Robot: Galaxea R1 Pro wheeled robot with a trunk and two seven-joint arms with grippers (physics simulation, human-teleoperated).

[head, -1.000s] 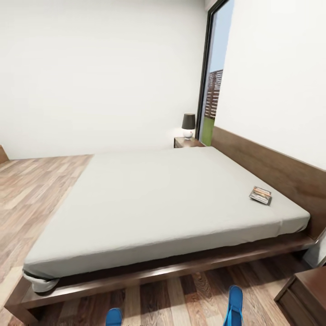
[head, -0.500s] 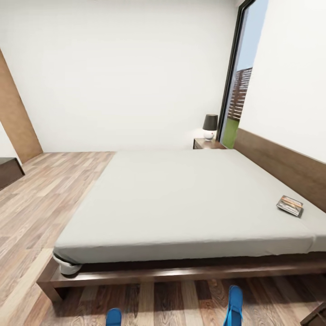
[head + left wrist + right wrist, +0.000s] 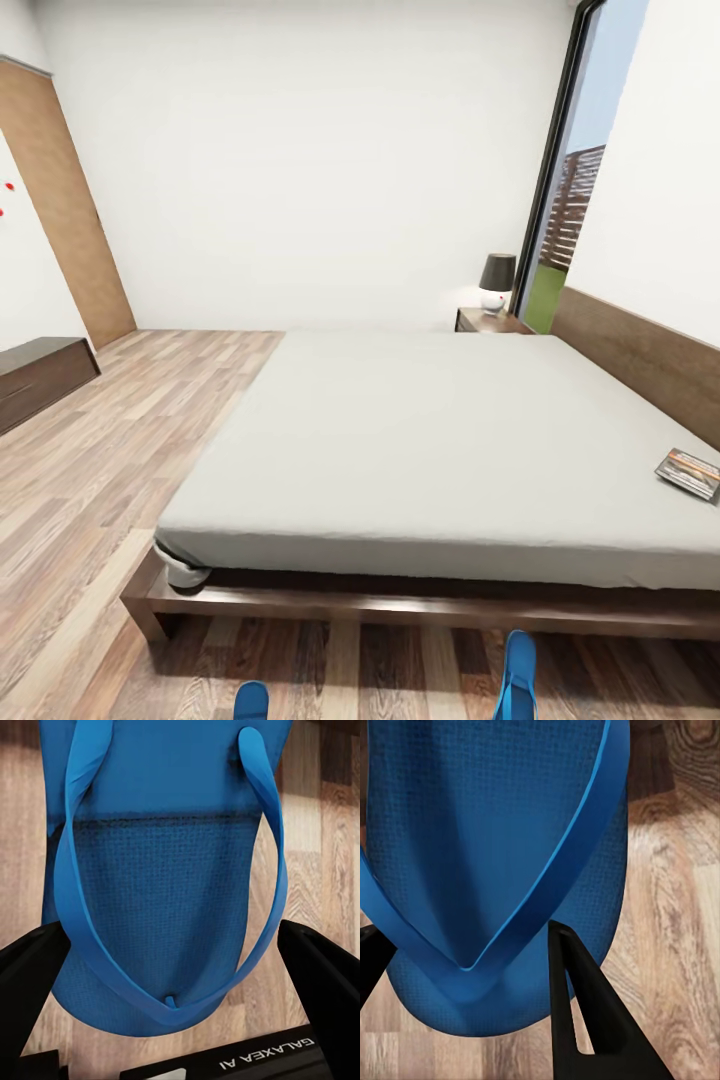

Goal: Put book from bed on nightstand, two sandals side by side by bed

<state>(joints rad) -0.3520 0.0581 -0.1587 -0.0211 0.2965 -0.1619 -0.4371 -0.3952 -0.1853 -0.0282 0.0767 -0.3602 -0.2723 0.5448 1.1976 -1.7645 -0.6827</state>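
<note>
**Two sandals carried, neither one set down**

The left hand (image 3: 176, 1020) grasps the left sandal (image 3: 165, 870) with a finger on either side of its toe end; the right hand (image 3: 472, 982) grips the right sandal (image 3: 495, 862) likewise. Held that lightly, either could slip or twist and land askew on the floor (image 3: 110, 470). Beyond, the book (image 3: 690, 473) lies near the bed (image 3: 440, 430) headboard, well apart from the nightstand (image 3: 490, 321).

Book (image 3: 689, 472): small paperback, lying flat near the headboard side of the bed (image 3: 420, 440).
Sandals: two blue flip-flops (image 3: 251, 700) (image 3: 518, 675), apart, above the plank floor.
Nightstand (image 3: 490, 321): beyond the bed.
</note>
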